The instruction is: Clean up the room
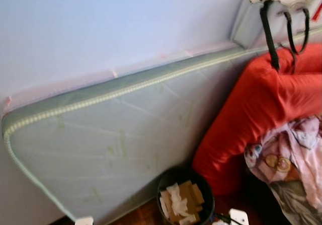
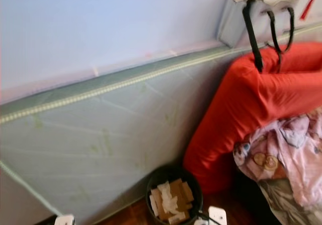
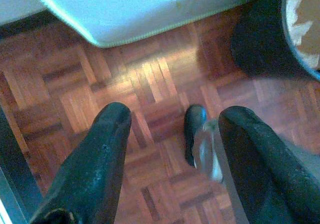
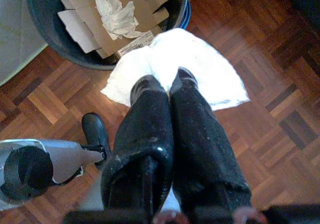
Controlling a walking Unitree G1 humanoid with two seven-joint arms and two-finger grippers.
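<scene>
A black waste bin (image 1: 185, 201) stands on the parquet floor against the foot of a leaning mattress, with cardboard pieces and crumpled tissue inside. In the right wrist view my right gripper (image 4: 169, 81) is shut on a white paper sheet (image 4: 205, 66), held just beside the waste bin's rim (image 4: 42, 31) and above the floor. My left gripper (image 3: 175, 113) is open over bare parquet with nothing between its fingers; the bin's dark wall (image 3: 260, 38) lies ahead of it to one side.
A pale green mattress (image 1: 115, 139) leans on the wall. A big red cushion (image 1: 256, 104) and a pile of pink clothes (image 1: 297, 154) lie to the right. Black-strapped bags (image 1: 284, 18) hang above. My own foot (image 3: 196, 134) rests on the floor.
</scene>
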